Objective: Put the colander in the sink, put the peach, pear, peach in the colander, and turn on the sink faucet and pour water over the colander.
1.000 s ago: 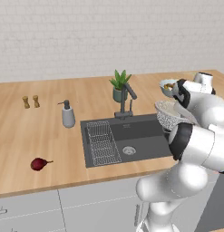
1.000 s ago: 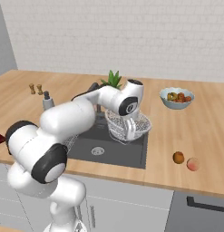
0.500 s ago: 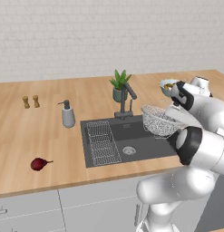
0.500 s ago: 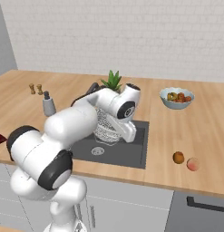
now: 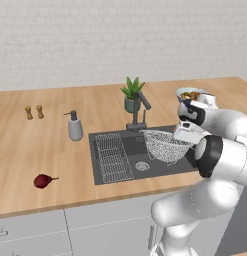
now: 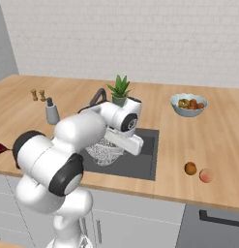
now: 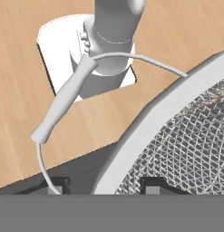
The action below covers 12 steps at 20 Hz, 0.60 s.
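Wooden counter [image 5: 55,130] surrounds the dark grey sink [image 5: 120,172]. Over the basin's right half hangs the colander [image 5: 165,145], tilted, its rim pinched between the fingers of the gripper [image 5: 181,134], one fingertip [image 7: 152,186] inside the mesh. The sink faucet [image 5: 140,112] stands just behind it. The pear [image 5: 43,180] lies well left of the sink; two peaches [image 6: 198,171] rest right of it.

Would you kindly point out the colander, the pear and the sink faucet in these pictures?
colander [image 5: 165,145], left base view, on its mesh wall.
pear [image 5: 42,180], left base view, on the middle of its red body.
sink faucet [image 5: 136,111], left base view, on its upright stem.
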Motion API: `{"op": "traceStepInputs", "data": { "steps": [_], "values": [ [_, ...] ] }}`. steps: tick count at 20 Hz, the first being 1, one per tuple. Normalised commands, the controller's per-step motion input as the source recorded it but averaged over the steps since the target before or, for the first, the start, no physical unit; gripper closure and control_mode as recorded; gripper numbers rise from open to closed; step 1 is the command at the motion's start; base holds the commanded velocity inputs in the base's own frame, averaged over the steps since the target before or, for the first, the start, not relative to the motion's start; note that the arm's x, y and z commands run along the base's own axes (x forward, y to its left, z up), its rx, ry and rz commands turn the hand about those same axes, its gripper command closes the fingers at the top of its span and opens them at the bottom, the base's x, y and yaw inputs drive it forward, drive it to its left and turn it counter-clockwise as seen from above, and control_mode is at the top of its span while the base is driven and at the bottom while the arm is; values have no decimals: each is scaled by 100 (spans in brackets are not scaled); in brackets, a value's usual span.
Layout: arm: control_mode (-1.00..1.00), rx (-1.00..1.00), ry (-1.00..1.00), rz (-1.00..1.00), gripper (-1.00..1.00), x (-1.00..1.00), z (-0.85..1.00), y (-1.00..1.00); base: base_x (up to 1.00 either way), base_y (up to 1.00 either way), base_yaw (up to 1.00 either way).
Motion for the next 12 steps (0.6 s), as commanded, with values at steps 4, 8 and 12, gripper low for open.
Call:
{"op": "traceStepInputs", "data": {
  "steps": [4,8,12],
  "values": [
    [-100,2,0,22,100,32,-31,3,0,0,0],
    [-100,6,0,14,100,34,-31,0,0,0,0],
    [-100,9,-2,12,100,40,-34,6,0,0,0]
  ]
}}
